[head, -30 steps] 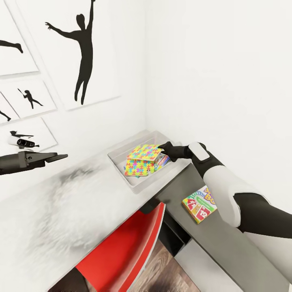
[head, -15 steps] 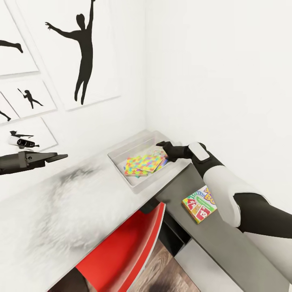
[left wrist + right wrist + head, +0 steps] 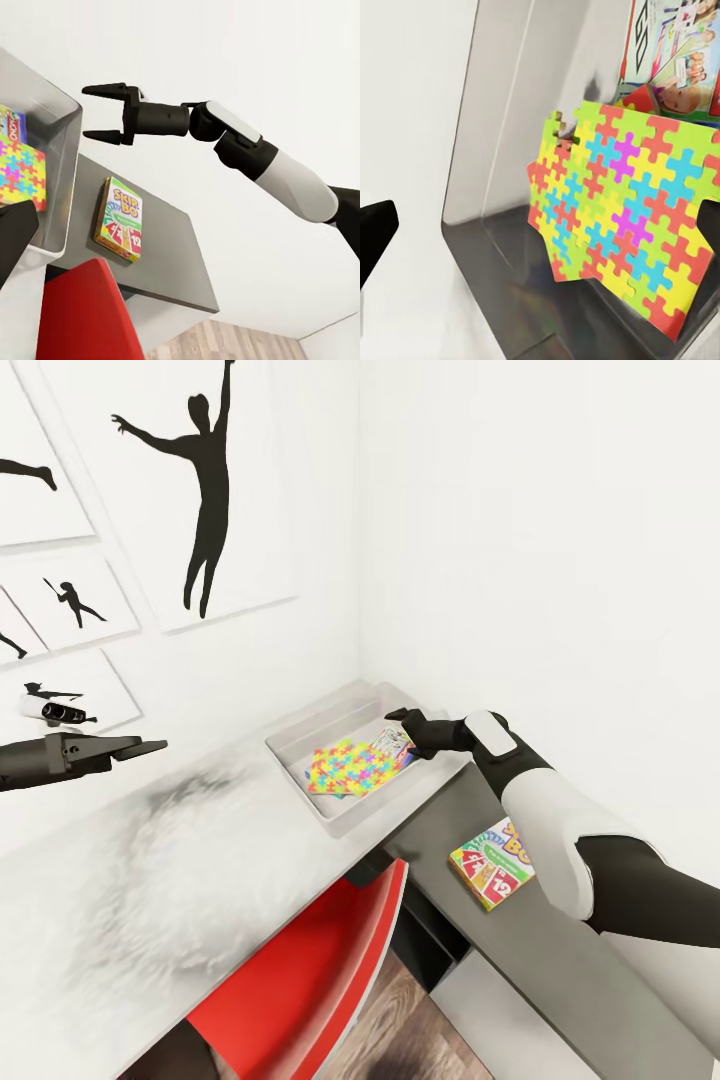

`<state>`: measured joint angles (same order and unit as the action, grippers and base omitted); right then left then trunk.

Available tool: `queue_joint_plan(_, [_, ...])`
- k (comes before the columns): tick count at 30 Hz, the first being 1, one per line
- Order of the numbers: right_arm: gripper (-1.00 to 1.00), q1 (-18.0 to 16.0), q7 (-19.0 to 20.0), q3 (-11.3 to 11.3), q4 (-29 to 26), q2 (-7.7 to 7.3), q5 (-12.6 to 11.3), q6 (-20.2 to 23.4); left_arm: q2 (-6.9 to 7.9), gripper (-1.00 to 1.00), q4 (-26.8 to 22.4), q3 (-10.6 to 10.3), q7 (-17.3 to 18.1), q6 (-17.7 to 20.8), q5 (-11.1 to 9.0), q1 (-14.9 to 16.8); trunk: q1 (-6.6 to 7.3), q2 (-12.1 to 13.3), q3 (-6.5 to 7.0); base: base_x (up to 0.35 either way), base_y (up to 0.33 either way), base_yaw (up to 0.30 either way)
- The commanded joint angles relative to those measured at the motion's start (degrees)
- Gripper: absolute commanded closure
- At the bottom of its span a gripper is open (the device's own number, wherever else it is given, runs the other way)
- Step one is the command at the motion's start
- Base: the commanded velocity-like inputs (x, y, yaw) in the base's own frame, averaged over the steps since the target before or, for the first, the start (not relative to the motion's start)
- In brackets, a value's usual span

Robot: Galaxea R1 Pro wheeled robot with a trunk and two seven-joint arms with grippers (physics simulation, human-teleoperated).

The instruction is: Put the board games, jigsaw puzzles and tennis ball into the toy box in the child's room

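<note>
The light grey toy box (image 3: 296, 740) stands at the far corner of the pale table (image 3: 250, 830). Inside it lie the jigsaw puzzles (image 3: 349, 769), stacked flat, also seen in the right wrist view (image 3: 619, 217). A board game (image 3: 391, 741) leans beside them, and a blue one (image 3: 10, 124) peeks out at the tray's end. My right gripper (image 3: 396, 720) hovers open over the box's right end, empty (image 3: 94, 112). The yellow-green and red board game (image 3: 491, 863) lies on the dark side unit (image 3: 119, 218). My left gripper (image 3: 140, 747) hangs open at the left, empty. The tennis ball is out of view.
A red and white chair (image 3: 310, 970) is tucked under the table's front edge. A fuzzy grey-white patch (image 3: 170, 880) covers the near table top. White walls with black silhouette pictures (image 3: 205, 480) close in behind and left of the toy box.
The puzzle sheet that was tilted at my right gripper has dropped into the toy box and settled flat. The right gripper stays open above the box; the left arm is still.
</note>
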<state>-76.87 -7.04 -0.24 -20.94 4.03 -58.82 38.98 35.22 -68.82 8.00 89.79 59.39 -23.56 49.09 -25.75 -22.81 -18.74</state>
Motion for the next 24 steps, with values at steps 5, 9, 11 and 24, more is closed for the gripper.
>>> queue_joint_plan(5, [-1.0,0.0,-0.5,0.0,-0.1,0.01,-0.6,0.1,0.03,-1.0,0.0,0.0,0.2,0.6,0.0,0.0,-0.03,-0.1,-0.1,0.0,0.0,0.0])
queue_joint_plan(9, [-1.0,0.0,-0.5,0.0,-0.1,0.01,-0.7,0.1,0.03,-1.0,0.0,0.0,0.2,0.6,0.0,0.0,-0.03,-0.1,-0.1,-0.008,0.0,0.0])
queue_joint_plan(11, [-1.0,0.0,-0.5,0.0,-0.1,0.01,-0.7,0.1,0.01,-1.0,0.0,0.0,0.2,0.6,0.0,0.0,-0.03,-0.1,-0.1,-0.056,0.017,0.0])
queue_joint_plan(24, [-1.0,0.0,-0.4,-0.2,-0.2,0.0,-0.7,0.2,0.02,-1.0,0.0,0.0,0.2,0.6,0.0,0.0,-0.03,-0.1,0.52,-0.067,0.01,-0.144])
